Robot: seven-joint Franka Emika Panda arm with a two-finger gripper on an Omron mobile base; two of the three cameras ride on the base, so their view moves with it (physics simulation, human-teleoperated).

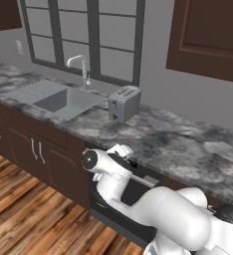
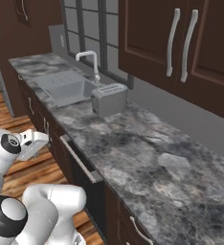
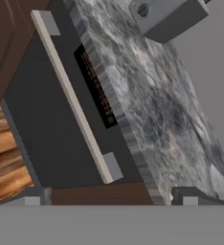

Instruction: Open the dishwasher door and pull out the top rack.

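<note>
The dishwasher door (image 3: pixel 51 124) is a flat black panel under the counter, and it stands shut. Its long silver bar handle (image 3: pixel 73 98) runs along it just below the dark control strip (image 3: pixel 97 88). In the base views the door (image 1: pixel 133 196) sits behind my arm, with the handle (image 2: pixel 78 160) sticking out from its front. My gripper (image 3: pixel 111 198) is open; its fingertips (image 3: pixel 33 196) stand far apart with nothing between them. It hovers a short way in front of the handle's end and does not touch it. The top rack is hidden behind the shut door.
A grey marbled counter (image 1: pixel 178 144) overhangs the door. A silver toaster (image 1: pixel 124 102) stands on it beside the sink (image 1: pixel 63 99) and faucet (image 1: pixel 81 67). Brown cabinet doors (image 1: pixel 36 152) flank the dishwasher on the left. Wooden floor (image 1: pixel 24 219) lies open in front.
</note>
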